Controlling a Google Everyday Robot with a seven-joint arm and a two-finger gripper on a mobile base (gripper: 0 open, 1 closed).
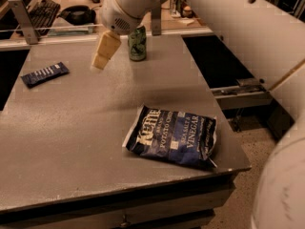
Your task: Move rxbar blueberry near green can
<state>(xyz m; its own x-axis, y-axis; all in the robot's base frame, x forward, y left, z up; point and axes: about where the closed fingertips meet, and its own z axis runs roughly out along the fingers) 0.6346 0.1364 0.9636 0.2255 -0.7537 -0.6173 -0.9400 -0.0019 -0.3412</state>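
Observation:
The rxbar blueberry (45, 74) is a small flat dark navy wrapper with white lettering, lying on the grey table (86, 142) at its left side. The green can (137, 43) stands upright near the table's far edge, right of centre. My gripper (105, 51) hangs over the table between the two, just left of the can and well to the right of the bar, touching neither. It holds nothing that I can see.
A large blue Kettle chip bag (172, 136) lies near the table's front right corner. A keyboard (42, 8) and dark items sit on a desk behind a rail beyond the far edge. The robot's white arm (209, 18) spans the upper right.

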